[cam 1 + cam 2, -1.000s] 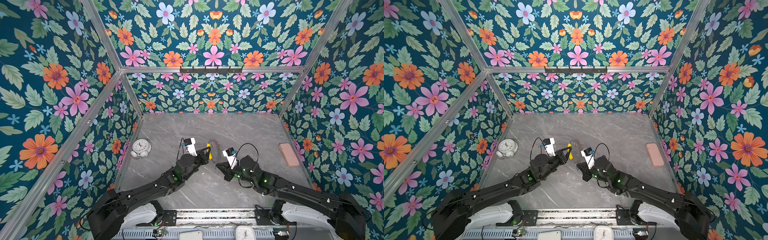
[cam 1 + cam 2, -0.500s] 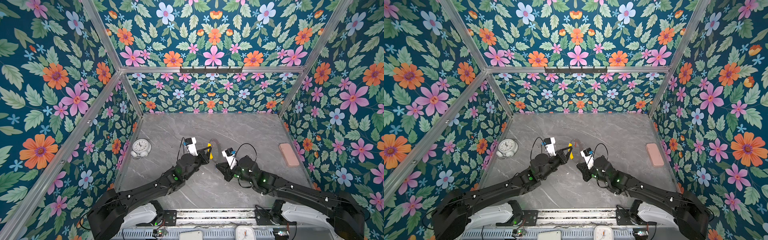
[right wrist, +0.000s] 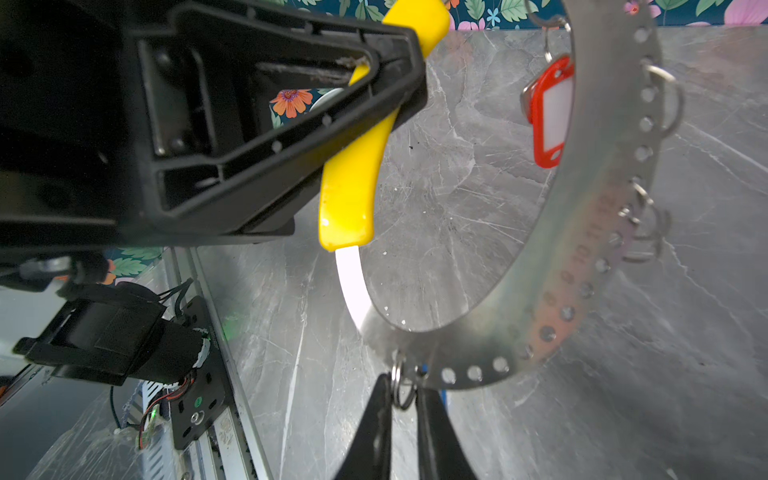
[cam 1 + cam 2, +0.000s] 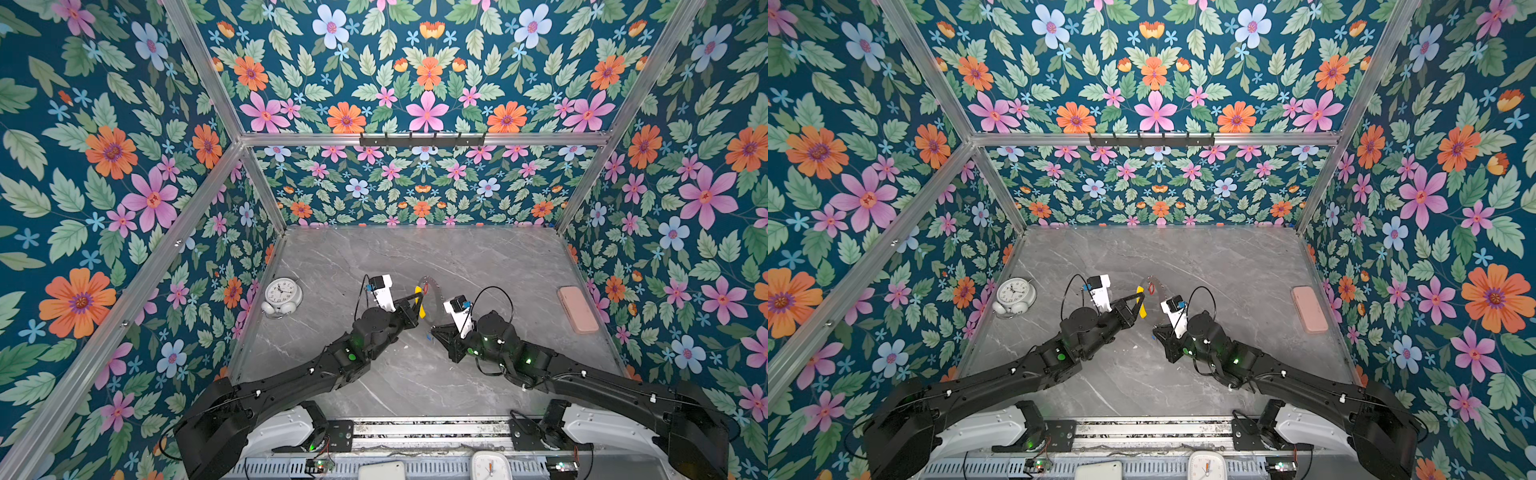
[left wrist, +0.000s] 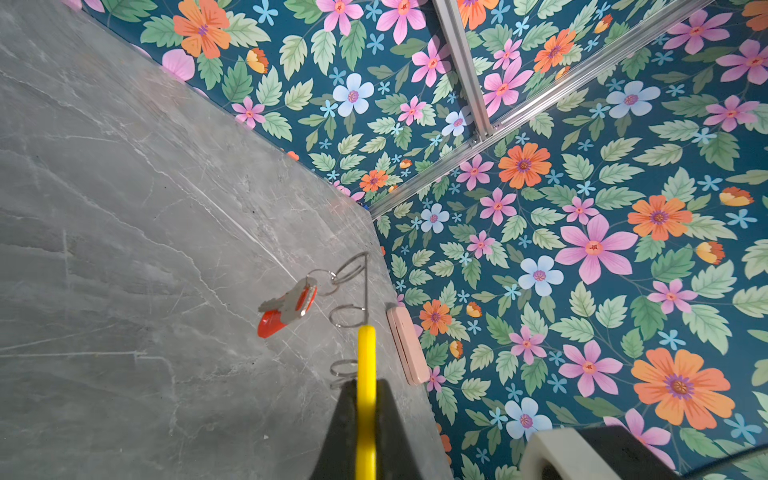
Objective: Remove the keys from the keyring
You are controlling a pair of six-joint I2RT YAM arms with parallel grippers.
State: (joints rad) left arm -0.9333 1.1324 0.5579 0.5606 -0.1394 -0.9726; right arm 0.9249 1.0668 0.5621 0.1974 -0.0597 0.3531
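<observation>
— Checking the keyring: where is it?
— Held on edge over the middle of the bench, between the two arms. In both top views the left gripper is at its nine o'clock and the right gripper at about five.
— Left jaws?
— Clamped tight on the yellow sleeve.
— Right jaws?
— Narrow, only a slit. A small split ring hanging from the hoop sits in that slit. I cannot tell whether it is pinched. A scrap of blue shows just beside it, too little to make out.
— The keys?
— The red-tagged key hangs from its own ring on the hoop, apart from both jaws.
— Anything else?
— A white alarm clock at the hoop's nine o'clock, by the wall. A pink case lies at three o'clock.
</observation>
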